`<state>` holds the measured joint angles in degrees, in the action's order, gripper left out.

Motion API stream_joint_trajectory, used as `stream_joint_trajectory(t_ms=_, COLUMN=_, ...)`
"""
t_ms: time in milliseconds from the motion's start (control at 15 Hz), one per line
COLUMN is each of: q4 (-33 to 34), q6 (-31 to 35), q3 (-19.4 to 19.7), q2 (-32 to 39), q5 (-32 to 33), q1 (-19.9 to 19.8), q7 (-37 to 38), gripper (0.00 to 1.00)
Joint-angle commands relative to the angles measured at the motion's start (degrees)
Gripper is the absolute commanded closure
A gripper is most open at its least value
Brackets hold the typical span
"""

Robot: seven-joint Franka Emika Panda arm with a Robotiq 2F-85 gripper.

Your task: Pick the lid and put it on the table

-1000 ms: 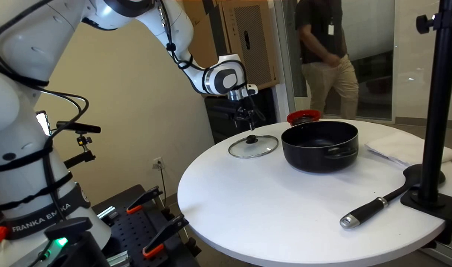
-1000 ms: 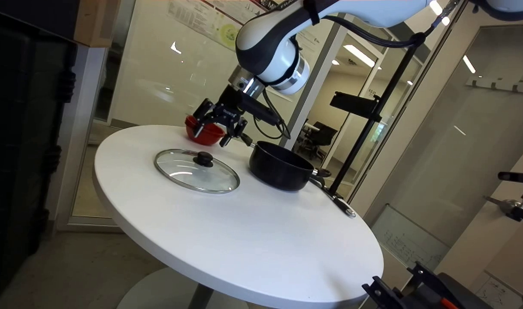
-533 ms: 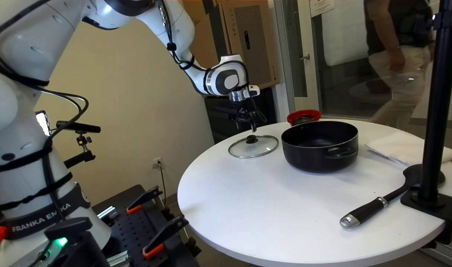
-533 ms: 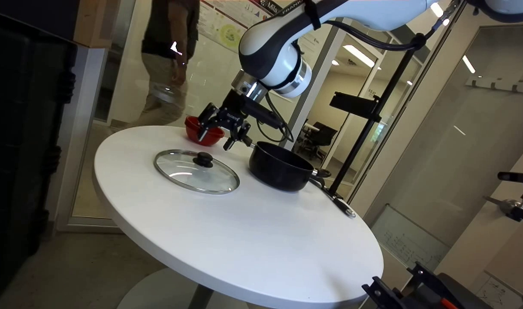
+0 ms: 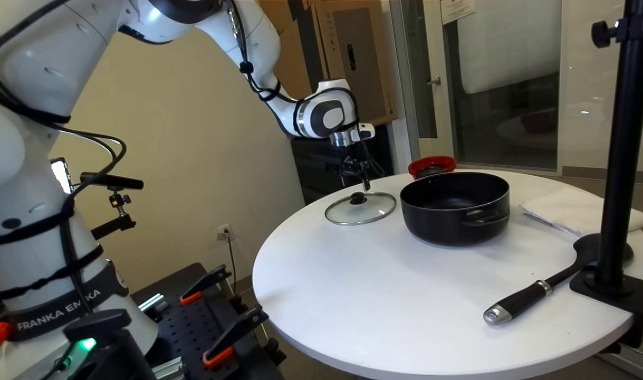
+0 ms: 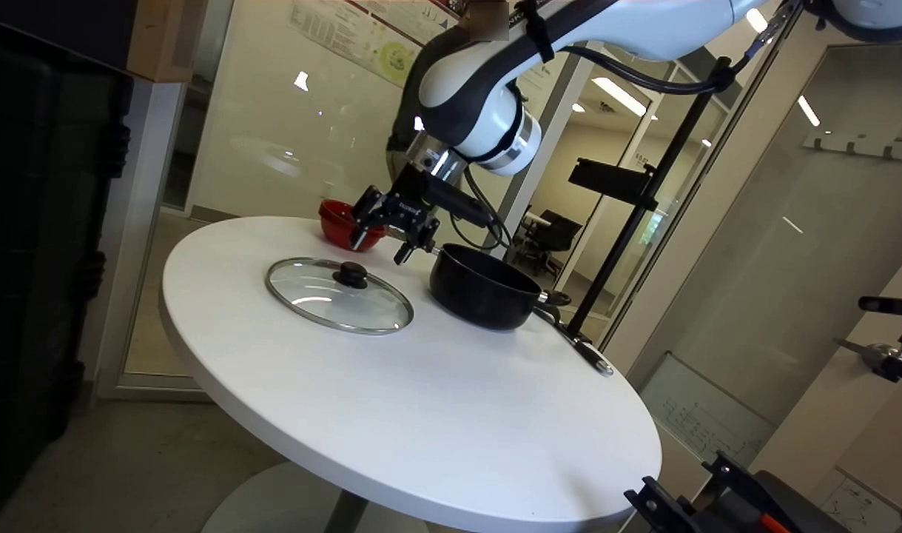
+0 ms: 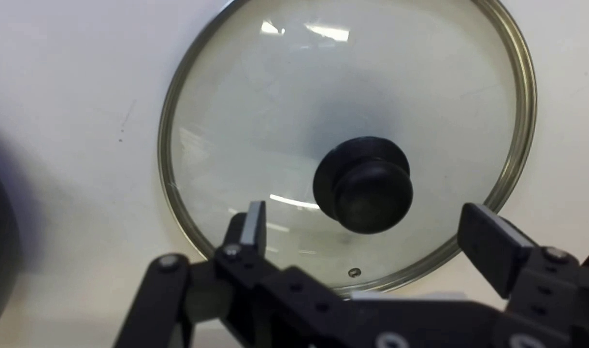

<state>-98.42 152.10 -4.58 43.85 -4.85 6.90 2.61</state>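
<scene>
Glass partition (image 6: 273, 141) and beige wall (image 5: 157, 158) back a rm. where, on a large round white tabletop (image 5: 384, 295), a round clear-glass pan lid (image 6: 340, 295) w/ silvery metal rim (image 7: 527, 96) lies flat, dark round knob (image 7: 366, 191) up. Hovering just above & a little off that knob in both exterior views, the robot's black two-fingered tool (image 6: 379, 250) has its jaws spread, nothing in its grasp. Wrist view puts the knob across the gap, so the wide stance is prob. meant to let the fingers (image 7: 490, 246) come down either side of it; the knob looks the natural hold, b/c smooth glass & a rim down on the tabletop offer little else to pinch. Upright beside the lid, not touching, stands an uncovered black round pot (image 5: 454, 216); a red round bowl (image 6: 337, 226) sits nr. the tabletop's edge. Such spacing should leave the fingers room, tho' the pot could be bumped if the lid swings that way. Black utensil w/ silver-ended handle (image 5: 524, 301) & folded white cloth or paper (image 5: 579, 208) lie past the pot, prob. set out of the way. Lid being on the tabletop already, the job presumably means lift & re-set; pickup not yet made.
</scene>
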Motion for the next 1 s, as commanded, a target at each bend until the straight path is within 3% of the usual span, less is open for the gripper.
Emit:
stream_joint_trajectory(t_ms=0, q4=1.4, q6=2.8, q3=1.7, q2=3.2, q5=1.3, q1=1.7, q7=2.5, gripper=0.0)
stream_joint_trajectory(t_ms=933, q4=5.3, q6=4.9, q3=1.5, q2=7.7, q5=0.9, q1=4.2, q7=3.5, gripper=0.0)
